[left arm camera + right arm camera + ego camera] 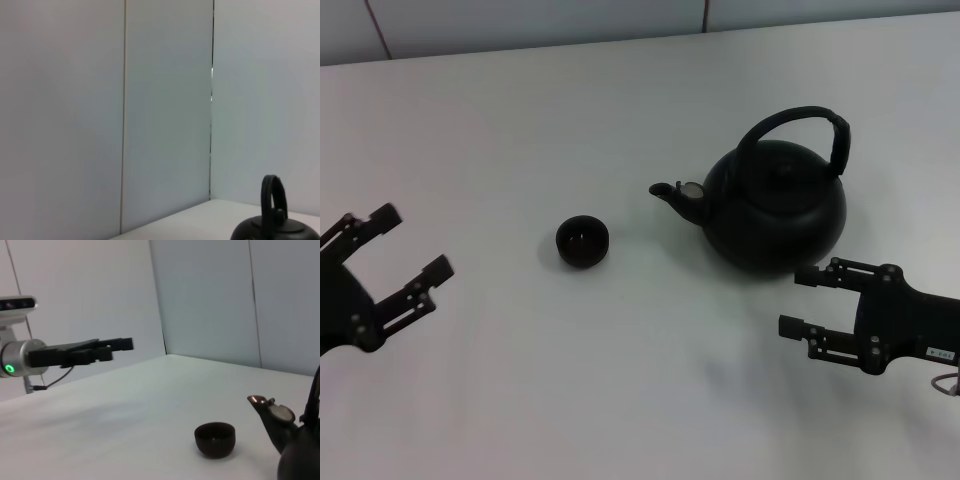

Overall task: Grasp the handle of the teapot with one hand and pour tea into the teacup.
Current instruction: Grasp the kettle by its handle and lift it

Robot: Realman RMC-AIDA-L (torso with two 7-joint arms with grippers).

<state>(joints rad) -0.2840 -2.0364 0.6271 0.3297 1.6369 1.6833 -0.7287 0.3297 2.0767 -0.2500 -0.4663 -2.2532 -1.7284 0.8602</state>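
Two end effectors sit low over the white tabletop (640,400), both spread wide and holding nothing: the left end effector (418,250) well off to my left, the right end effector (808,301) just in front of the teapot (775,205). That teapot stands upright at right of centre, spout aimed at the teacup (583,242), which sits near it but apart. I judge nothing is started yet. My worry is the handle (798,128): it arches high above the lid, so a low approach could shove the body instead, and an off-centre grip may let the pot swing and spill past the small cup.
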